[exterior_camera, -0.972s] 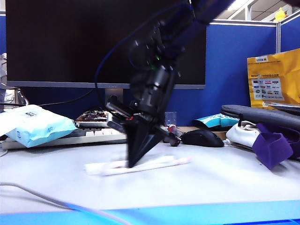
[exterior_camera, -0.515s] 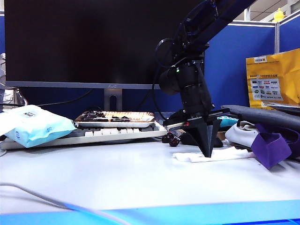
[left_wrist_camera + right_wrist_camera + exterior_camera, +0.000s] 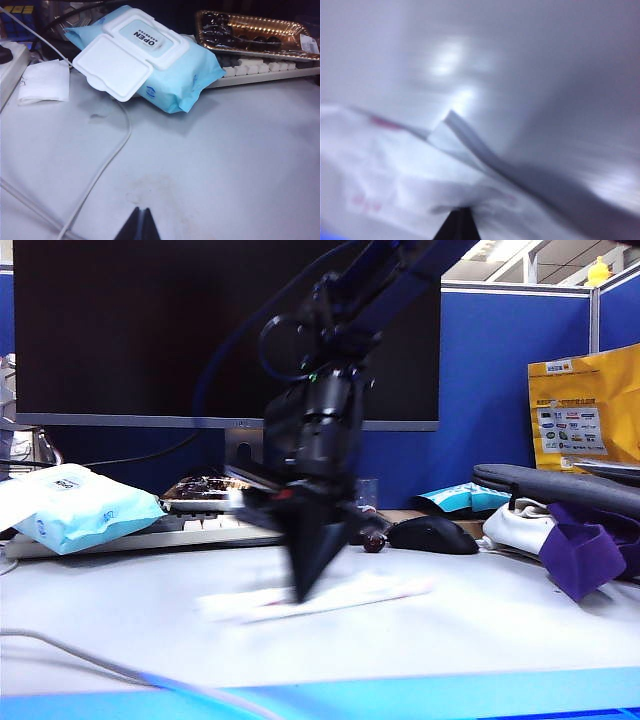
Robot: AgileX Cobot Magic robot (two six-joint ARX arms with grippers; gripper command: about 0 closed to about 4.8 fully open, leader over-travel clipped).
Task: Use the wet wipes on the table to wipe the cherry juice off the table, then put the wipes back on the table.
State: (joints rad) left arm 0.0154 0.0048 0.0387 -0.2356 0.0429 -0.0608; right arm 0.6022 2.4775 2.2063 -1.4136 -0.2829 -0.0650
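Note:
My right gripper (image 3: 303, 595) points straight down in the middle of the table (image 3: 480, 630), blurred by motion. It is shut on the wet wipes (image 3: 350, 592), a thin white sheet stretched flat on the desktop under its tip. The right wrist view shows the wet wipes (image 3: 410, 185) bunched against that gripper's tip (image 3: 461, 212), with faint pink stains (image 3: 384, 122) on the sheet. Cherry juice on the bare table is hidden by the blur. My left gripper (image 3: 140, 211) is shut with nothing in it, low over the table's left part, and is out of the exterior view.
A light-blue wipes packet (image 3: 85, 510) lies at the left by a keyboard (image 3: 200, 530) and a snack tray (image 3: 250, 32). A dark cherry (image 3: 374, 543), a black mouse (image 3: 432, 534) and purple cloth (image 3: 580, 550) sit to the right. A white cable (image 3: 105, 160) crosses the front left.
Half a second ago my right gripper stood at the right by the mouse with the wipe. It has swept back left to the middle, dragging the wipe. The left gripper has stayed shut and still.

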